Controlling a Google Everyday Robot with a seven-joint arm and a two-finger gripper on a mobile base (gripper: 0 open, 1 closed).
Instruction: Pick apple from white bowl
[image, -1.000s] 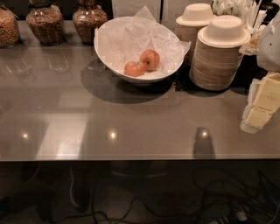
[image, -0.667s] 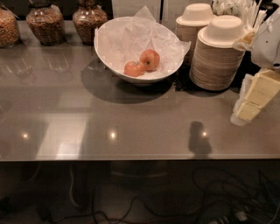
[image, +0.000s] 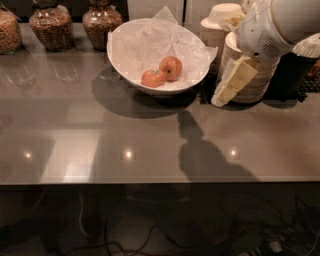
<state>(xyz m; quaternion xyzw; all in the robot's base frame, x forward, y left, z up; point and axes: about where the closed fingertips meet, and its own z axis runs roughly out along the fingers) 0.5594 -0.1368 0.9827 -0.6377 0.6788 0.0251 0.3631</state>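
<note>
The white bowl (image: 122, 70) stands at the back middle of the grey counter, lined with crinkled white tissue paper. Two red-orange apples lie in it. The rounder apple (image: 171, 67) lies to the right and a little behind. A flatter apple (image: 152, 78) with a dark stem dimple lies left of it, touching it. My gripper (image: 222, 96) hangs from the white arm at the right, pointing down and left. It is just right of the bowl's rim and above the counter, apart from the apples.
Stacks of beige disposable bowls (image: 252, 87) stand right behind the gripper, with another stack (image: 220, 22) further back. Glass jars (image: 50, 25) of dry food line the back left. The counter's front edge (image: 150, 182) runs across the lower middle.
The arm has swung in from the right edge, carrying the gripper leftward and toward the bowl. Its shadow on the counter has moved left too. The apples have not moved.
</note>
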